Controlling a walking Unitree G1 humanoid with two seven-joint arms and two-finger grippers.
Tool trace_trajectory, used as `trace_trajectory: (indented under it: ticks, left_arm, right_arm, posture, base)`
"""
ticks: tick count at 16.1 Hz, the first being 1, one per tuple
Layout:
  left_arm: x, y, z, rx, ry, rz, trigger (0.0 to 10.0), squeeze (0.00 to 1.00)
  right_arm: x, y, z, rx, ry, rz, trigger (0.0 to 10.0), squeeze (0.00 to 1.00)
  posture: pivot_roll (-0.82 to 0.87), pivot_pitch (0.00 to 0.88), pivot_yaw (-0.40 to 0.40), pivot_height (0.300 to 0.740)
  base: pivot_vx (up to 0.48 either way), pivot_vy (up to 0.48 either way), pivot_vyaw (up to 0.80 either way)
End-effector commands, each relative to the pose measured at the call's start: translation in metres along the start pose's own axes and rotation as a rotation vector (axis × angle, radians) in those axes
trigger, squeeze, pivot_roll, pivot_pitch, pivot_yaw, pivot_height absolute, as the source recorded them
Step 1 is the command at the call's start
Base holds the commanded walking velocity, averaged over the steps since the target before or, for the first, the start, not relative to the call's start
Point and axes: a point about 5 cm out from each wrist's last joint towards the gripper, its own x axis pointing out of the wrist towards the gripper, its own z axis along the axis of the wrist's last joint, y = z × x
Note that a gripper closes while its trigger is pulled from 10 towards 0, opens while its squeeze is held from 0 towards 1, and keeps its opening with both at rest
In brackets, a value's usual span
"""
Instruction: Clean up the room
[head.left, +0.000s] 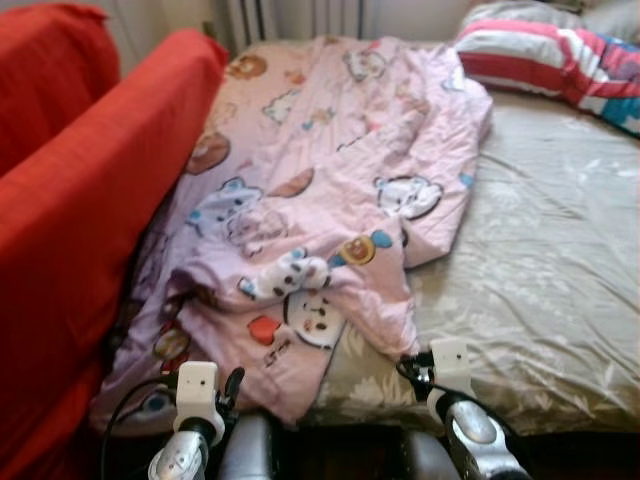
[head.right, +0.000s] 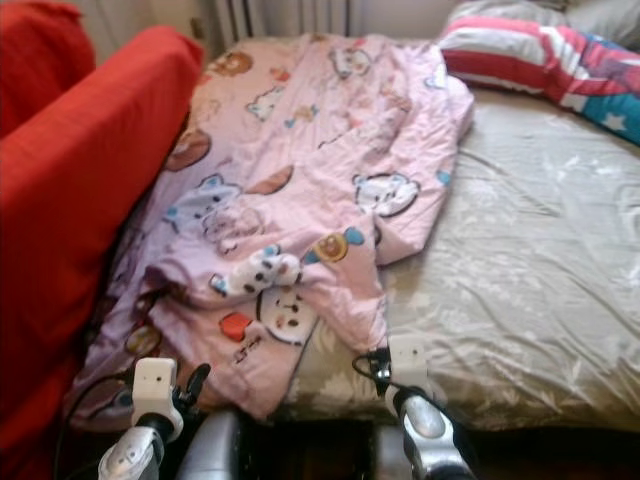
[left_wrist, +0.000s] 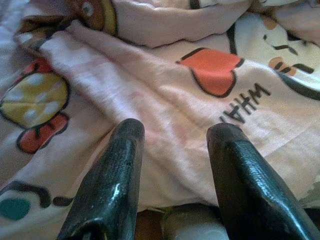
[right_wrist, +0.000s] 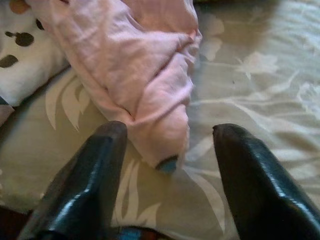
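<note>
Softness is what I judge to rule here: the rumpled pink cartoon-print quilt (head.left: 320, 190) looks light, limp and thin, likely to sag and slide rather than lift as one piece, so the best hold is probably a pinch on a hem corner near the foot of the bed, one corner per arm. In the head views it lies heaped along the robot's left half of the bed, its near edge drooping over the foot, one side pressed against the red fabric-covered sofa (head.left: 90, 200). The olive floral bedsheet (head.left: 540, 260) lies bare to the right, and a striped red, white and blue pillow (head.left: 550, 55) sits at the far end.

From the left wrist, the left gripper (left_wrist: 172, 132) hovers close over the quilt's near edge, jaws spread wide with nothing between them; an orange heart and dark lettering show on wrinkled cloth beyond.

From the right wrist, the right gripper (right_wrist: 170, 132) has its jaws wide and empty too, bracketing a folded pink corner of the quilt that rests on the sheet.
</note>
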Motion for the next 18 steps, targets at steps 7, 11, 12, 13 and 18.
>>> trace_trajectory:
  ticks: [7, 11, 12, 13, 18]
  left_arm:
    - [-0.013, 0.005, 0.001, 0.005, -0.010, 0.003, 10.0, 0.00]
    - [-0.026, 0.010, 0.001, 0.016, -0.006, 0.009, 10.0, 0.00]
    - [-0.029, 0.010, 0.000, 0.018, -0.001, 0.008, 10.0, 0.00]
    - [-0.033, 0.009, 0.002, 0.018, -0.004, 0.004, 10.0, 0.00]
    - [-0.038, 0.018, 0.019, 0.035, -0.046, 0.040, 10.0, 0.00]
  right_arm:
    - [0.009, 0.003, 0.019, -0.028, -0.017, 0.067, 10.0, 1.00]
    - [0.015, 0.001, 0.029, -0.042, -0.018, 0.031, 10.0, 1.00]
    - [0.015, -0.001, 0.029, -0.032, -0.011, 0.018, 10.0, 0.00]
    - [0.015, -0.003, 0.027, -0.005, 0.003, 0.007, 10.0, 0.00]
    - [0.014, 0.001, 0.021, 0.030, 0.046, -0.007, 10.0, 0.00]
  posture:
    - [0.17, 0.243, 0.025, 0.633]
    - [0.18, 0.264, 0.035, 0.633]
    - [0.19, 0.269, 0.038, 0.633]
    - [0.20, 0.273, 0.043, 0.633]
    - [0.23, 0.327, 0.046, 0.633]
  base:
    - [0.000, 0.000, 0.00]
    - [0.000, 0.000, 0.00]
    - [0.000, 0.000, 0.00]
    - [0.000, 0.000, 0.00]
    - [0.000, 0.000, 0.00]
